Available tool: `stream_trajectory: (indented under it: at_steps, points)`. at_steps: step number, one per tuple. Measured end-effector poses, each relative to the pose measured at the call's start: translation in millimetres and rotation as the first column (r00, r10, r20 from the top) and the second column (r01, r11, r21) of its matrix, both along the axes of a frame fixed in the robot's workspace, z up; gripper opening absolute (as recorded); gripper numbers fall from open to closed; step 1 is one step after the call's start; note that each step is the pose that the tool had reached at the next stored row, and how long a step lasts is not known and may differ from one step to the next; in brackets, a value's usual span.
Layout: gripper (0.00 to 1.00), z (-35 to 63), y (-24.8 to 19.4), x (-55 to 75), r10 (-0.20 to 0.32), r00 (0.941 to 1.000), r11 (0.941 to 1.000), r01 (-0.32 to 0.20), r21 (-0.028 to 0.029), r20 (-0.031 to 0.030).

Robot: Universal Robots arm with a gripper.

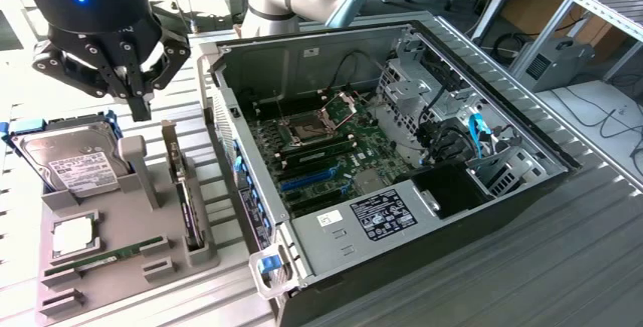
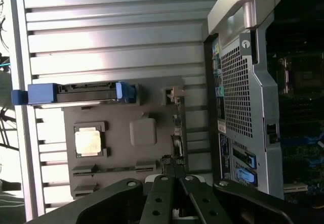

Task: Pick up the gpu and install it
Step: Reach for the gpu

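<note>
The gpu (image 1: pixel 182 191) stands on edge in a slot of the grey holder (image 1: pixel 120 267), a thin dark card with its silver bracket toward the far end. My gripper (image 1: pixel 141 110) hangs above and just to the exterior view's left of that bracket end. Its fingers are shut together with nothing between them, and there is clear air between them and the card. In the wrist view the shut gripper (image 2: pixel 174 172) points down over the gpu (image 2: pixel 177 133), which appears edge-on as a narrow strip along the holder (image 2: pixel 121 158).
The holder also carries a silver hard drive (image 1: pixel 75 163) in blue rails, a CPU (image 1: pixel 74 235) and a green RAM stick (image 1: pixel 105 255). The open computer case (image 1: pixel 522 127) lies to the exterior view's right, its motherboard (image 1: pixel 321 163) exposed. The ribbed metal table (image 1: pixel 562 267) extends around it.
</note>
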State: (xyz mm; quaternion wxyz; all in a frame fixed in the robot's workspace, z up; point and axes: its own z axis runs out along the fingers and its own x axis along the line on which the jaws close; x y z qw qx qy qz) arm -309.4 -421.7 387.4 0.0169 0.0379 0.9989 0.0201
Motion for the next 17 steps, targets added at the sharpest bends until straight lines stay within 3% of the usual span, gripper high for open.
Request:
stream_trajectory:
  at_steps: [17]
  points:
    - [0.11, -6.6, -14.4, 9.7, 0.000, 1.0000, 1.0000, 0.000, 0.0001, 0.0001]
